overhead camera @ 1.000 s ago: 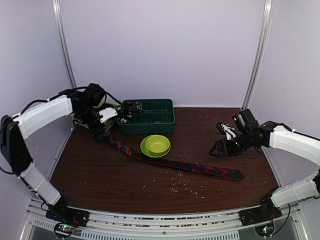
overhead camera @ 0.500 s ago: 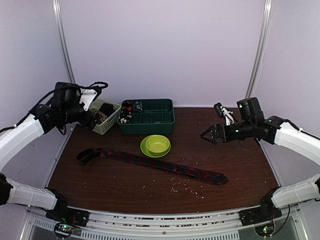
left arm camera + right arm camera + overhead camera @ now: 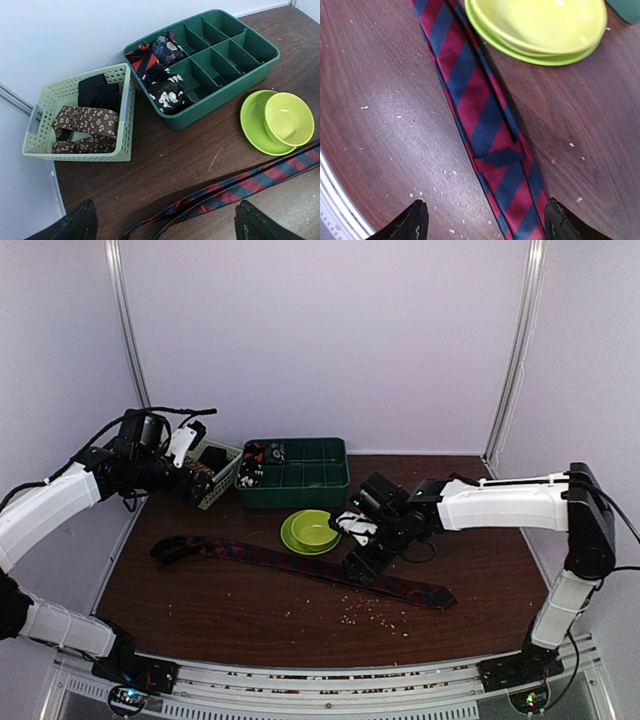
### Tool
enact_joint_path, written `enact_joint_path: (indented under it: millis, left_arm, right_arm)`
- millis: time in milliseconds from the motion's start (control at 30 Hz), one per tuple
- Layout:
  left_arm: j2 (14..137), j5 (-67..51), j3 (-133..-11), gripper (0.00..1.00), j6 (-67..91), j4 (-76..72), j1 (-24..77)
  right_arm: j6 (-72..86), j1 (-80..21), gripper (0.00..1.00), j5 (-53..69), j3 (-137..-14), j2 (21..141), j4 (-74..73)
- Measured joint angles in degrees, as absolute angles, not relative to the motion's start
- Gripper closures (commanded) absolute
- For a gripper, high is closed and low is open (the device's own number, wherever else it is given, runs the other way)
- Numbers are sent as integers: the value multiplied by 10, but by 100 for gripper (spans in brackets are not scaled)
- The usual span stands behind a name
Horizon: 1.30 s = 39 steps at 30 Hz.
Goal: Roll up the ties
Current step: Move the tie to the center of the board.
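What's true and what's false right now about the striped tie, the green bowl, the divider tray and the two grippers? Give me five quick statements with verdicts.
1. The striped tie lies unrolled on the table. True.
2. The right gripper is shut on the tie. False: it is open, with one finger on each side above the tie.
3. The lime-green bowl sits on the lime-green plate. True.
4. Every compartment of the green divider tray is full. False: only those nearest the basket hold rolled fabric.
5. The left gripper holds a tie. False: it is open and empty.
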State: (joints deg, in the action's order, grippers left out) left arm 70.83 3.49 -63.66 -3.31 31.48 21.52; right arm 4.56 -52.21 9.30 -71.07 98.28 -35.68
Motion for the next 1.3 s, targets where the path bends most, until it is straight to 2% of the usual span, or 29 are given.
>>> enact_joint_path:
  millis: [433,600,700,867,1033,1167,1300]
  left_arm:
    - [714,-28,-626,2,-16,316,215]
    - [713,-35,-626,2,-15,316,215]
    - [713,-37,-626,2,-14,316,215]
    - [713,-42,-626,2,-9,316,215]
    - [713,-49,-626,2,-7,316,215]
    - [713,-57,-626,3,-7,316,215]
    - [721,-95,-627,10,-19,318,215]
  right_arm:
    - [-19,-556,23,52,-888,1136,-409]
    - [-47,-556,24,53,-905,1181,-421]
    - [-62,-556,29,52,-905,1197,-432]
    - [-83,-554,46,51,-903,1206,-439]
    - [-96,-539,58,60,-868,1195,-437]
    - [-105,-521,61,58,-811,1155,-448]
    - [-114,-501,61,29,-749,1107,-473]
